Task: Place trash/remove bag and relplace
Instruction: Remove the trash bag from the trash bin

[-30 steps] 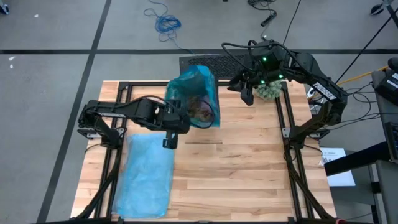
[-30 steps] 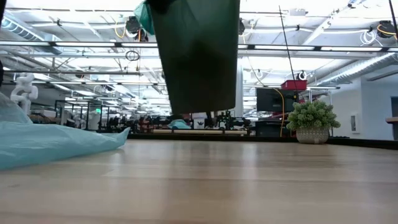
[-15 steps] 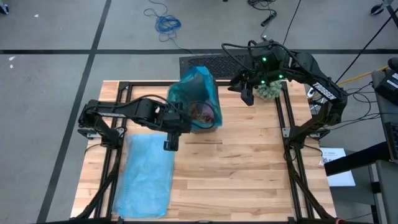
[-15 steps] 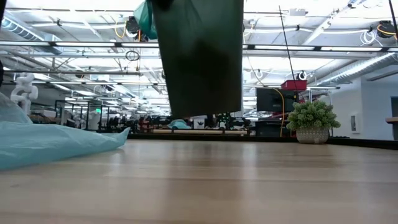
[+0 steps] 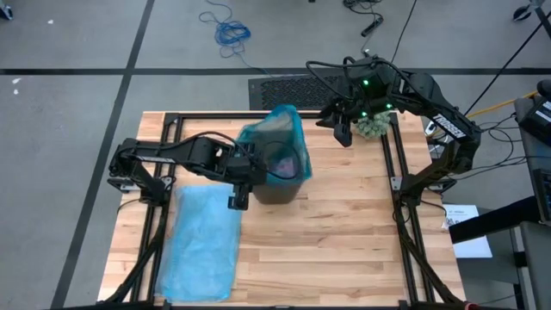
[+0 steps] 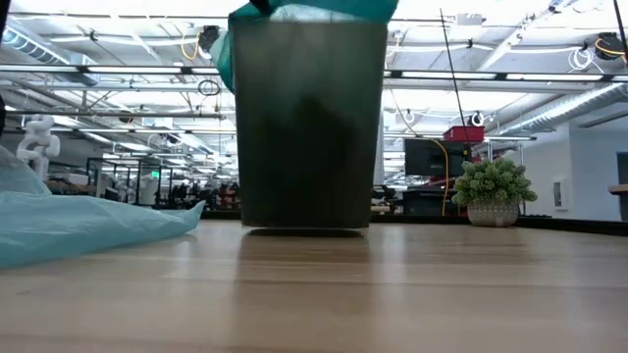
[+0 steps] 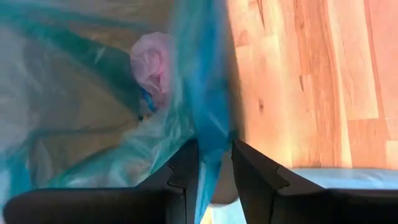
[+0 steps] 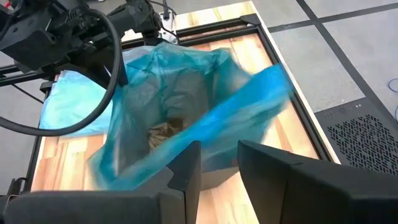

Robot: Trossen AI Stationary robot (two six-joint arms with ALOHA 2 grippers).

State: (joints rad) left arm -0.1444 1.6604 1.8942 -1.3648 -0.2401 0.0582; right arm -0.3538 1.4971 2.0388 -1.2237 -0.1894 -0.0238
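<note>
A dark bin (image 6: 304,127) lined with a blue bag (image 5: 277,142) stands upright with its bottom on the wooden table (image 5: 344,232). Inside lies the trash: a lilac-pink piece (image 7: 152,62) and brown paper wads (image 8: 165,134). My left gripper (image 7: 216,152) is at the bin's left rim (image 5: 254,175), fingers slightly apart, with the bag-covered rim (image 7: 208,124) between them. My right gripper (image 5: 343,133) hangs open in the air beyond the bin's far right side, nothing between its fingers (image 8: 186,168). My left gripper comes down on the bin's left rim from above, slanting from the table's left. One finger (image 7: 186,171) is inside the bag and one (image 7: 249,177) outside. A gap shows beside the blue film, and I cannot tell whether either finger touches it.
A second blue bag (image 5: 202,245) lies flat on the table's near left part. A small fuzzy green plant in a pot (image 5: 372,127) stands at the far right. Black frame rails (image 5: 405,215) run along both sides. Bare wood lies near and right of the bin.
The bin has come down. It hung tilted and clear of the table at my left gripper; now it stands upright on the wood. Both arms have stayed about where they were.
</note>
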